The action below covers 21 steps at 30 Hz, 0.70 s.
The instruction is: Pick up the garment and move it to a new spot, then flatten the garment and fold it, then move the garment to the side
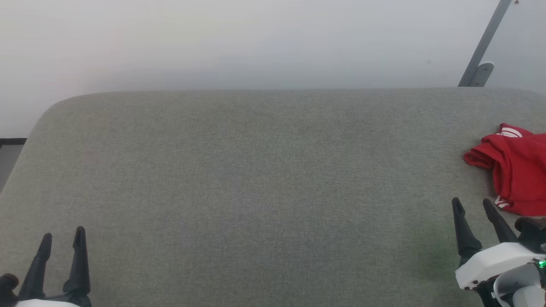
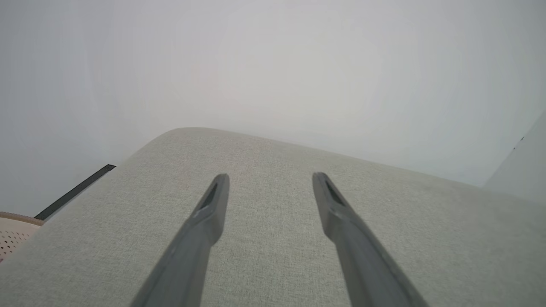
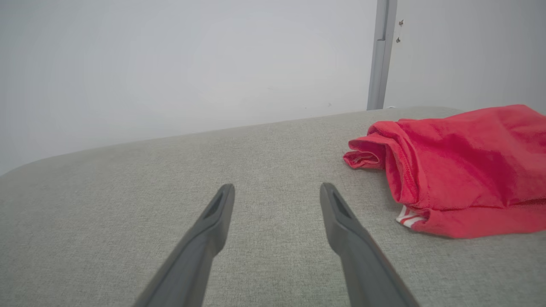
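Right, the garment point(image 1: 516, 170) is a bunched red heap w/ bits of red-white striped trim poking out. It lies at the far right of the grey fabric surface point(image 1: 256, 170), partly cut off by the head view's edge. It's crumpled, not flat, and no lettering shows.

The R gripper point(image 1: 471, 201) sits low on the right, fingers spread apart w/ nothing between them. Its tips are just beside the garment's near edge, not touching. In the right wrist view the heap lies off to the right of the fingers, w/ a striped hem peeking out at its bottom.

The L gripper point(image 1: 63, 233) is at lower left, well apart from the garment, fingers also spread & empty over bare fabric.

Behind the surface is a pale wall point(image 1: 256, 42), w/ a grey metal bar point(image 1: 484, 42) slanting up at top right. The left wrist view catches a beige perforated thing point(image 2: 13, 232) at its lower left edge, off the surface.
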Motion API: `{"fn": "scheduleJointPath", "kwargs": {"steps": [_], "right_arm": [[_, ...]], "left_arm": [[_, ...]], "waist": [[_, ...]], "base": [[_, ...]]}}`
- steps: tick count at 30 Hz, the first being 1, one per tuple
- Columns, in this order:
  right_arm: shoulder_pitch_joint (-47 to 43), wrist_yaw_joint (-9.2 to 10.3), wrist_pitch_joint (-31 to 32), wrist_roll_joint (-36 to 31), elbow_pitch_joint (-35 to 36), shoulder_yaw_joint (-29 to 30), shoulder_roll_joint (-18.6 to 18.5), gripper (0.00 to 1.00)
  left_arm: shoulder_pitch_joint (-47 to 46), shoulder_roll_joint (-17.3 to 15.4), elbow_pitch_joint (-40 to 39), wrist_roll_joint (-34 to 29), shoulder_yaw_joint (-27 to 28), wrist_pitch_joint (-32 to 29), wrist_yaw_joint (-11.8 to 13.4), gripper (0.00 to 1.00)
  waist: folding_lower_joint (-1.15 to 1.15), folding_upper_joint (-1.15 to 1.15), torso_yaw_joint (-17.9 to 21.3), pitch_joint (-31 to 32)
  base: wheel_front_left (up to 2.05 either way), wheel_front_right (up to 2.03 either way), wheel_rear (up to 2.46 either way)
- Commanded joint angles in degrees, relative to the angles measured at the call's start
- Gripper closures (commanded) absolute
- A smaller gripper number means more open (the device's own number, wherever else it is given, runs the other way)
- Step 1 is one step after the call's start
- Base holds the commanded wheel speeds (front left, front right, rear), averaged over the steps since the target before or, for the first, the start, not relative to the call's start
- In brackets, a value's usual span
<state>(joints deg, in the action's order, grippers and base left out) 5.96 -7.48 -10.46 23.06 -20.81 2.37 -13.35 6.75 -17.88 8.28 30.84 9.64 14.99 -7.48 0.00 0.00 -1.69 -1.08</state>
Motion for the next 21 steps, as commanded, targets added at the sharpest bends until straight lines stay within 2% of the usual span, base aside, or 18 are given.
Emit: {"fn": "scheduleJointPath", "kwargs": {"steps": [1, 21], "right_arm": [[-0.8, -0.03, 0.3, 0.0, 0.8, 0.4, 0.4, 0.00], [-1.4, -0.03, 1.2, -1.3, 4.3, -0.2, 1.2, 0.00]], "left_arm": [[0.3, -0.3, -0.2, 0.2, 0.5, 0.2, 0.1, 0.00], [0.0, -0.5, -0.5, -0.6, 0.1, 0.2, 0.1, 0.00]], "waist": [[0.00, 0.00, 0.1, -0.1], [0.00, 0.00, 1.1, -0.3]], "base": [[0.00, 0.00, 0.00], [0.00, 0.00, 0.00]]}}
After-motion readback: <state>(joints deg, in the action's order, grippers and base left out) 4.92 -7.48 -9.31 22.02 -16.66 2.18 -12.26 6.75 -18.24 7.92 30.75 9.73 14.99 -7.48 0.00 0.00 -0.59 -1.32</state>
